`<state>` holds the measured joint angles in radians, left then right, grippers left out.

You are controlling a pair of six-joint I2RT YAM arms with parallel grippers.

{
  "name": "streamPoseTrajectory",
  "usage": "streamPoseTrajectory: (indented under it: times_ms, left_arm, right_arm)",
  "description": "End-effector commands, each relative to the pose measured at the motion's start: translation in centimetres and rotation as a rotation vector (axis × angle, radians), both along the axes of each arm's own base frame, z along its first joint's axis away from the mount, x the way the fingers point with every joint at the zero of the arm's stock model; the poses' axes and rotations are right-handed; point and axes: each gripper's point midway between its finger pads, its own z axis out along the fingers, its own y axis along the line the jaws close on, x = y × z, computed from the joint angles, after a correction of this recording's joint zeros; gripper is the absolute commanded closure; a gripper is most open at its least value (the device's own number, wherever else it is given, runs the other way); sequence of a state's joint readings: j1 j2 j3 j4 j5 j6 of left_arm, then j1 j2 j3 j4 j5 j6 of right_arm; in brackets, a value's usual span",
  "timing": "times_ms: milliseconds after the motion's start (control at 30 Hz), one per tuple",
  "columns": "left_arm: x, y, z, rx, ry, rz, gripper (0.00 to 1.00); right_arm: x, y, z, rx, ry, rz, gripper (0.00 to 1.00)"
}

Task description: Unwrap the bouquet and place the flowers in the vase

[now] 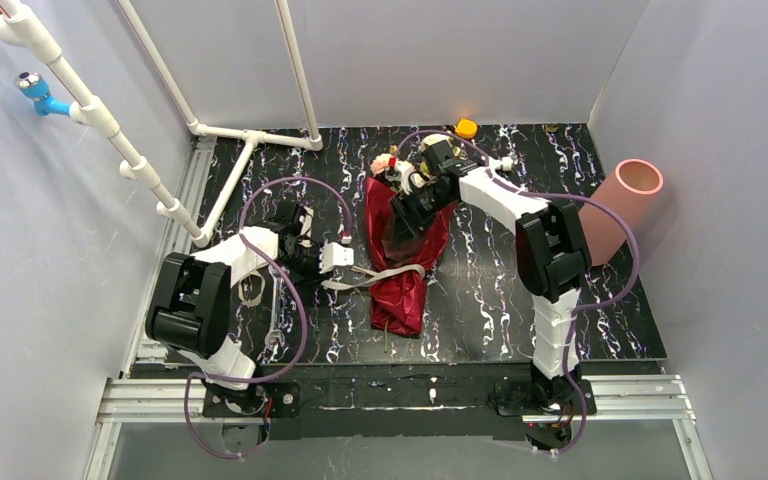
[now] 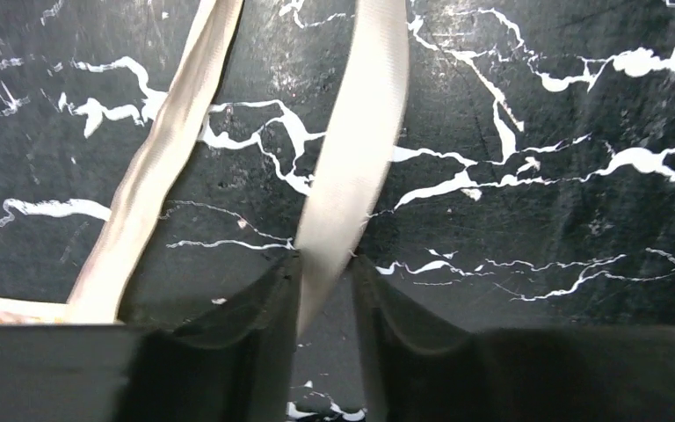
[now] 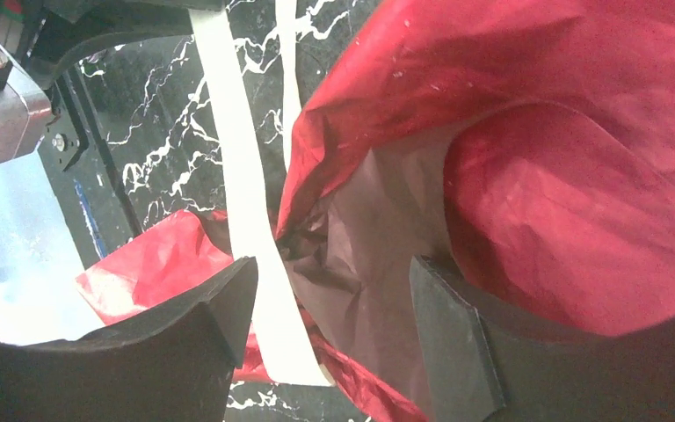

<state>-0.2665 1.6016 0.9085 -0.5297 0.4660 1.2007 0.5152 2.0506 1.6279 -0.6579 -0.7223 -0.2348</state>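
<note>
Bouquet [image 1: 400,262] lies flat on the table [image 1: 500,300], heads pointing away from the arm bases; we use it as our landmark. Left gripper [image 2: 325,271] sits just left of the bouquet with one strand of the beige ribbon [image 2: 356,132] running between its fingers. The jaws are narrow around it, but we cannot tell whether they really pinch it or only straddle it. Right gripper [image 3: 332,268] hovers over the bouquet's upper half, jaws spread wide and holding nothing. The maroon wrapping paper [image 3: 562,105] and a ribbon strand lie under the gap. Flowers [image 1: 388,165] poke out at the bouquet's far end, not yet unwrapped. Vase [image 1: 622,205] stands well off to the bouquet's right (not in play yet).

Risks, as we judge them:
- If the left grip is loose, the ribbon slides out and the tie stays on.
- If it pulls hard with nothing pinning the bouquet, the whole bundle drags leftward.
- The right jaws closing here could catch ribbon together with paper, or tear the thin crinkled paper.
</note>
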Motion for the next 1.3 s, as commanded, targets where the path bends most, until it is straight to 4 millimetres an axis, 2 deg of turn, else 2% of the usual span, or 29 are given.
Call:
streamPoseTrajectory:
  times_ms: [0,33,100,200,233,267,400,500,567,700,867,933,1033,1133,1167,1233,1267]
  left_arm:
    - [0.4,-0.2,0.1,0.017,-0.063,-0.029,0.90]
    - [0.3,-0.6,0.9,0.002,-0.057,-0.030,1.00]
    - [-0.3,-1.9,3.9,-0.067,-0.018,-0.009,1.00]
    - [-0.5,-5.1,10.6,-0.246,-0.001,0.043,1.00]
    - [-0.4,-6.1,12.8,-0.298,-0.014,0.052,1.00]
    - [-0.2,-7.2,15.1,-0.344,-0.036,0.051,1.00]
    - [-1.0,-11.0,21.4,-0.476,-0.071,0.013,1.00]
    - [0.4,-13.3,25.5,-0.588,-0.066,0.076,1.00]
    - [1.6,-14.6,27.9,-0.654,-0.066,0.117,1.00]
    - [3.7,-16.9,32.6,-0.782,-0.092,0.180,1.00]
    - [4.4,-18.7,36.6,-0.873,-0.112,0.174,1.00]
    - [4.6,-19.0,37.4,-0.897,-0.105,0.180,1.00]
    - [5.0,-19.3,38.5,-0.924,-0.100,0.204,1.00]
    - [5.4,-19.4,39.7,-0.957,-0.102,0.233,1.00]
    - [5.5,-19.4,39.8,-0.960,-0.101,0.239,1.00]
    - [5.4,-19.3,39.9,-0.958,-0.104,0.236,1.00]
    - [5.3,-19.2,39.7,-0.952,-0.110,0.236,1.00]
  right_arm:
    - [0.7,-1.1,4.9,0.061,-0.056,-0.012,0.27]
    - [0.8,-1.4,5.1,0.061,-0.057,-0.018,0.26]
    - [0.9,-2.1,5.9,0.063,-0.065,-0.029,0.25]
    - [1.2,-3.0,7.4,0.076,-0.095,-0.050,0.16]
    - [1.3,-3.2,8.0,0.083,-0.109,-0.055,0.07]
    - [1.2,-3.3,8.6,0.093,-0.124,-0.058,0.02]
    - [0.8,-3.4,11.3,0.145,-0.194,-0.056,0.02]
    - [0.1,-3.5,13.4,0.187,-0.243,-0.047,0.02]
    - [-0.8,-3.6,15.2,0.222,-0.289,-0.037,0.02]
    - [-1.8,-3.9,16.9,0.271,-0.362,-0.054,0.02]
    - [-1.6,-3.9,16.8,0.269,-0.416,-0.089,0.03]
    - [-1.3,-3.5,16.7,0.280,-0.413,-0.097,0.06]
    - [-1.6,-2.4,16.2,0.284,-0.402,-0.076,0.17]
    - [-2.4,-1.4,15.0,0.267,-0.390,-0.048,0.38]
    - [-2.5,-1.2,15.1,0.269,-0.386,-0.046,0.53]
    - [-2.5,-1.0,16.5,0.285,-0.389,-0.054,0.90]
    - [-2.2,-1.0,17.4,0.290,-0.400,-0.068,0.99]
